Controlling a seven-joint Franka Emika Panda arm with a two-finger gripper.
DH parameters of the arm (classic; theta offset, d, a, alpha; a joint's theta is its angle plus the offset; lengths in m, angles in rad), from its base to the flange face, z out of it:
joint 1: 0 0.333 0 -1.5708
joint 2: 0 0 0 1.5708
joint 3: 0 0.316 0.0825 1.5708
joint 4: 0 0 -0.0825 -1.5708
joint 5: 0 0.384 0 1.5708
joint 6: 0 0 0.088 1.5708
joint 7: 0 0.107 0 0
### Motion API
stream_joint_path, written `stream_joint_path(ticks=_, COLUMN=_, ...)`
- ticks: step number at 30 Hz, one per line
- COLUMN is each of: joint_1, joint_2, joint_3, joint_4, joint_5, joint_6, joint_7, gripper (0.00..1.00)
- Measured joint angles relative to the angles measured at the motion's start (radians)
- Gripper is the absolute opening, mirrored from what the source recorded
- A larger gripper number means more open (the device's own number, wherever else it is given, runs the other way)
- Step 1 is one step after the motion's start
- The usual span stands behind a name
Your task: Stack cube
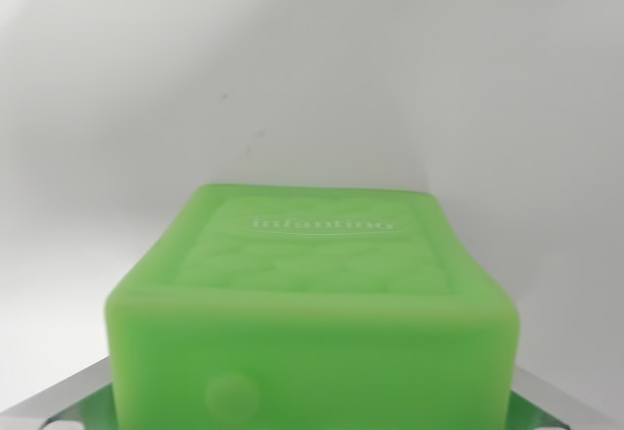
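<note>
Wrist view: 1 soft green rubber cube (312,298) with an embossed top face and raised lettering fills the lower half of the frame, seated between the metal fingers (58,396) of the hand (312,415), whose tips show only at the 2 bottom corners. The fingers appear closed against the cube's sides, so it is judged held; actual contact is hidden below the frame edge. Behind it lies a plain white worktop (312,79) with a few faint specks. No second cube is visible.

Judgement: the carry is in hand. Keep the grip firm but not crushing, since the material looks pliable, hold the cube level, and locate the base cube before descending squarely onto it.
</note>
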Motion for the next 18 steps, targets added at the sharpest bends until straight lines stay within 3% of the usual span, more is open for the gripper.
stream_joint_path(ticks=18, joint_1=0.0, joint_2=-0.071, joint_3=0.0, joint_4=-0.02, joint_5=0.0, joint_6=-0.047, joint_7=0.0, gripper=0.0)
